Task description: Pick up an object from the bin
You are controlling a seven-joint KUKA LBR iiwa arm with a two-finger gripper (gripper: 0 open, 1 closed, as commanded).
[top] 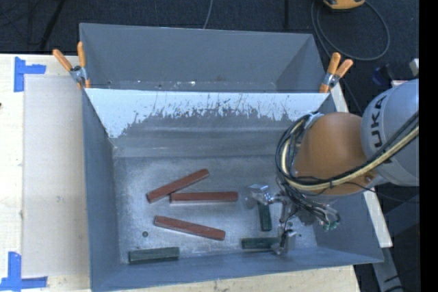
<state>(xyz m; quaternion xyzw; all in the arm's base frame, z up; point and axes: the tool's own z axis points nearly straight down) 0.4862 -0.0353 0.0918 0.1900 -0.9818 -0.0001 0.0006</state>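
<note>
Camera view: grey bin [205, 72], arm coming in from the right, its orange wrist cover [330, 152] and looped cables [291, 164] over the bin's right side. Gripper [272, 218] sits low over the right part of the floor, near the front wall. Its fingers [261, 195] are spread wide apart, 1 tip toward the back and 1 toward the front, gripping nothing. Short dark green block [265, 219] lies flat on the floor in the gap between the 2 tips; long axis runs front to back, straight up and down in the picture, ends pointing at the back wall and the front wall. Can't tell if either tip touches it. Just in front of it, a second dark green bar [257, 243] lies flat with its long axis left to right, its right end right by the front fingertip. 3 red-brown bars lie flat to the left, well apart from the gripper: upper bar [178, 186] tilted, right end toward the back; middle bar [204, 197] level, left to right, just beside the upper one; lower bar [189, 228] tilted the other way, right end toward the front. Third dark green bar [154, 255] lies level at the front-left, near the front wall.
</note>
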